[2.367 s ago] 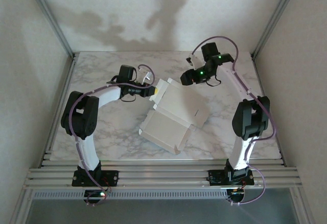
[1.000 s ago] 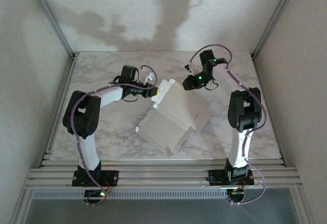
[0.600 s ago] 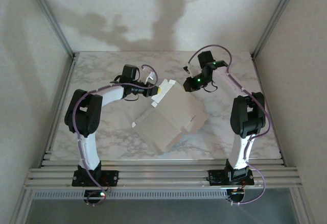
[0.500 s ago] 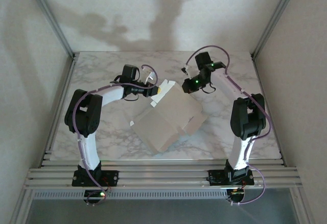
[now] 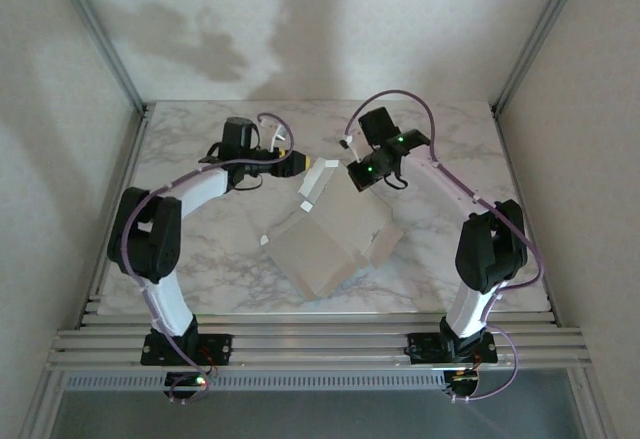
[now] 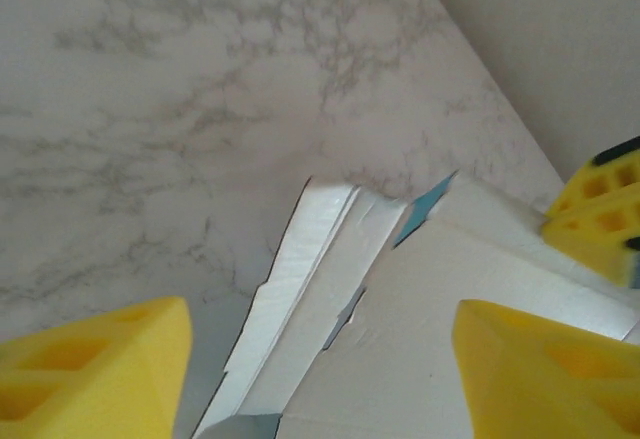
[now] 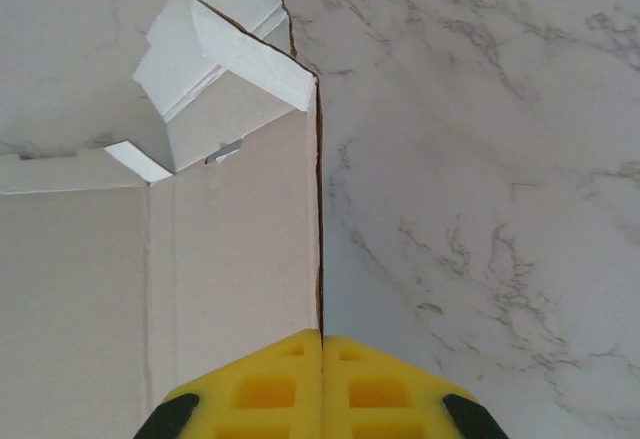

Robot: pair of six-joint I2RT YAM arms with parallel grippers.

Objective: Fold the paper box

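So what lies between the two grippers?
An end flap of the paper box, in the top view; left gripper open beside it, right gripper pinching its edge.

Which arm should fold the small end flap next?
Probably left: the left gripper is open over an end flap of the paper box; the right gripper is shut on a panel edge.

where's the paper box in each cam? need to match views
Top external: paper box mid-table, between the arms.
Left wrist: lower centre to right, bright flap on its left side.
Right wrist: left half, its edge pinched in the right gripper.
Shared landmark: the marble table around it.
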